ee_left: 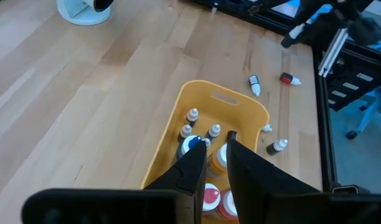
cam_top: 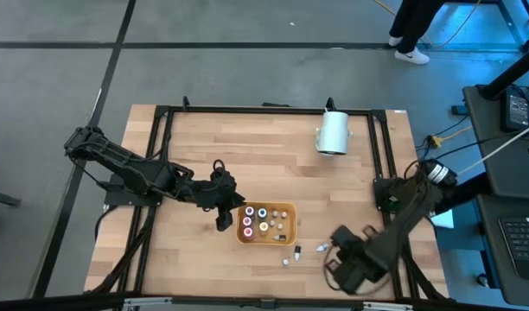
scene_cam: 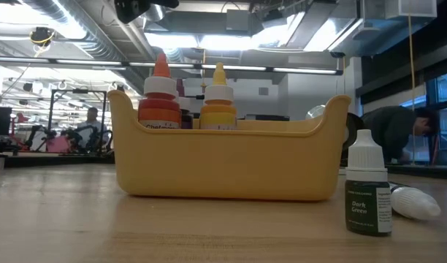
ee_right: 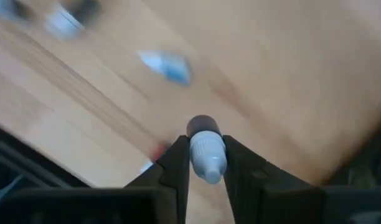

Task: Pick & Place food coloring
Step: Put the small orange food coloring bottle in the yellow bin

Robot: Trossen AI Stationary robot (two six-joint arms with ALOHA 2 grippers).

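Note:
The orange tray (cam_top: 266,223) stands near the table's front middle and holds several small food coloring bottles (ee_left: 192,144), upright; two of them, with an orange and a yellow cap, show above its rim in the low view (scene_cam: 161,91). Four more bottles (cam_top: 296,254) are on the table right of the tray; one dark green bottle (scene_cam: 368,193) stands upright and a white one (scene_cam: 417,203) lies on its side. My left gripper (ee_left: 216,155) is just left of the tray (cam_top: 223,216), narrowly open and empty. My right gripper (ee_right: 206,163) is near the front right (cam_top: 339,237), shut on a small bottle. My right gripper pinches a small bottle by its white cap (ee_right: 208,155) between its two fingers. The dark body (ee_right: 203,126) sticks out past the fingertips. The bottle is lifted clear of the table.
A large white cylinder (cam_top: 333,132) lies at the table's far right. A black frame (cam_top: 247,110) runs along the table's edges. A person stands beyond the far edge (cam_top: 411,34), and others show in the room in the low view (scene_cam: 399,131).

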